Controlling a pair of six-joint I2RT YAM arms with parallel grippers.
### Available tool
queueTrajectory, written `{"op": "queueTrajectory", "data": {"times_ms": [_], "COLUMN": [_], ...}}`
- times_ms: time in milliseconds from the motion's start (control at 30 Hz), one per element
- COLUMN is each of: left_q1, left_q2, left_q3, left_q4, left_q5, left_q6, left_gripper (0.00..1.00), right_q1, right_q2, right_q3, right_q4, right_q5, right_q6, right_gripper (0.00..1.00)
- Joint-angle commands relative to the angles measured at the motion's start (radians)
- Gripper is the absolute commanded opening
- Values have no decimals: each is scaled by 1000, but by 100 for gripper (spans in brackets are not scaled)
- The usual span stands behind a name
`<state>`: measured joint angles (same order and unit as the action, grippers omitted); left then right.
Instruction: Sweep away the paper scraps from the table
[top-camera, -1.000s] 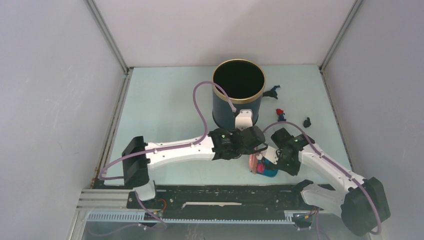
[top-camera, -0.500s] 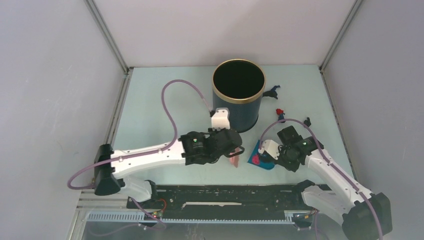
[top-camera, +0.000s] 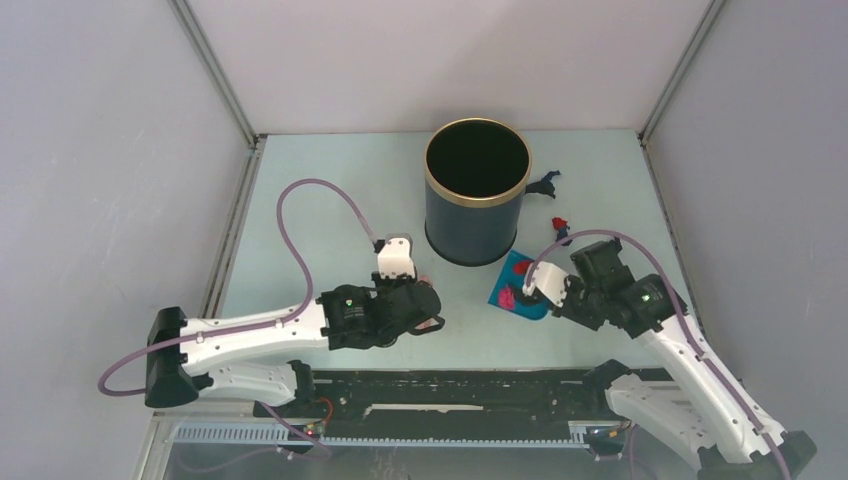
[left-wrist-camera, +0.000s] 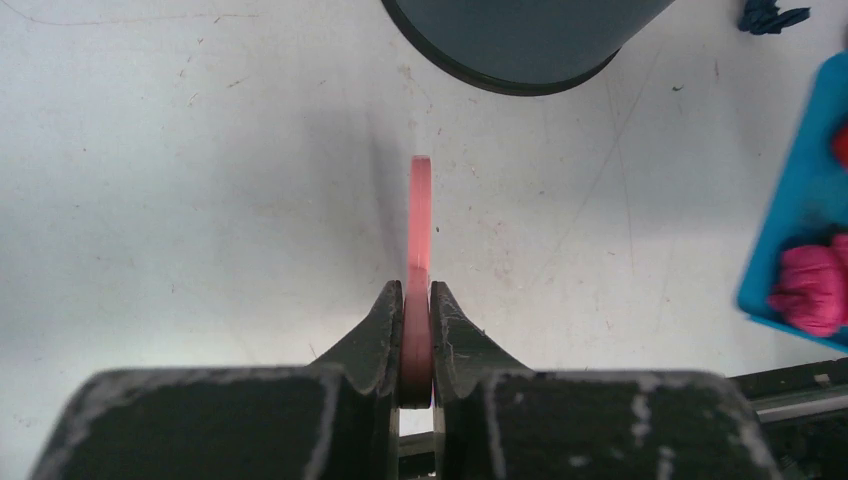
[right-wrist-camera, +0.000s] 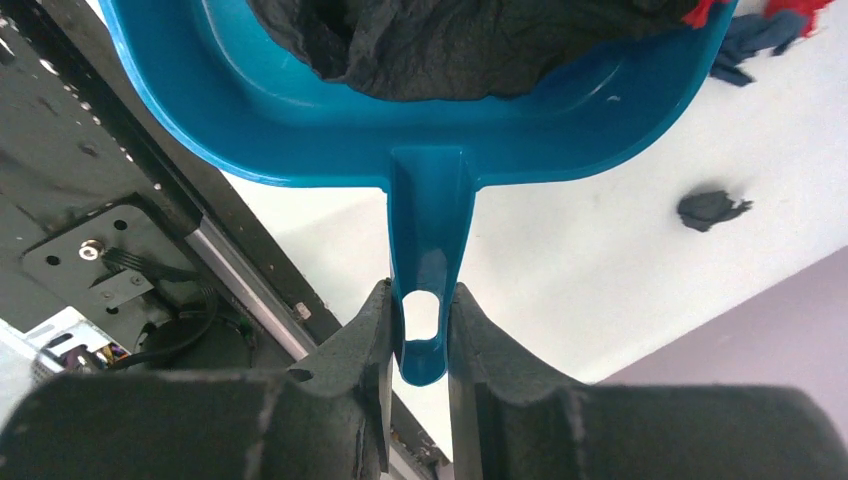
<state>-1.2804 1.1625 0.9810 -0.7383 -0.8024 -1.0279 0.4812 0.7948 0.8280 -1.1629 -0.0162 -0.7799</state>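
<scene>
My left gripper (top-camera: 430, 322) is shut on the thin pink hand brush (left-wrist-camera: 420, 230), held edge-on over the table (top-camera: 310, 200) left of the dustpan. My right gripper (top-camera: 556, 303) is shut on the handle (right-wrist-camera: 428, 240) of the blue dustpan (top-camera: 515, 283), which sits just right of the bin's base. The pan holds a magenta scrap (top-camera: 507, 297) and crumpled black paper (right-wrist-camera: 470, 40). On the table lie a dark blue scrap (top-camera: 543, 184), a red and blue scrap (top-camera: 561, 228) and a black scrap (right-wrist-camera: 712, 209).
A tall dark bin (top-camera: 477, 190) with a gold rim stands at the table's middle back. Grey walls close in the left, right and back. A black railed strip (top-camera: 440, 395) runs along the front edge.
My left arm has pulled back to the left with the brush, away from the dustpan. My right arm has carried the dustpan away from the front edge, towards the bin.
</scene>
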Motion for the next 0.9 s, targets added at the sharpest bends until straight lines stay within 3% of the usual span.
{"op": "queueTrajectory", "data": {"times_ms": [0, 167, 367, 600, 867], "left_q1": [-4, -4, -5, -4, -4], "left_q2": [-10, 0, -18, -44, -77], "left_q3": [-7, -11, -45, -78, -129], "left_q4": [72, 72, 66, 80, 117], "left_q5": [-43, -24, -21, -11, 34], "left_q6": [-15, 2, -15, -21, -26], "left_gripper": [0, 0, 0, 0, 0], "right_q1": [-5, -8, -6, -7, 2], "right_q2": [28, 97, 236, 401, 637], "right_q3": [128, 264, 542, 841, 1061], "right_q4": [-75, -103, -227, -271, -171], "right_q5": [-41, -59, -123, -97, 187], "right_q6": [30, 17, 9, 57, 94], "right_gripper": [0, 0, 0, 0, 0]}}
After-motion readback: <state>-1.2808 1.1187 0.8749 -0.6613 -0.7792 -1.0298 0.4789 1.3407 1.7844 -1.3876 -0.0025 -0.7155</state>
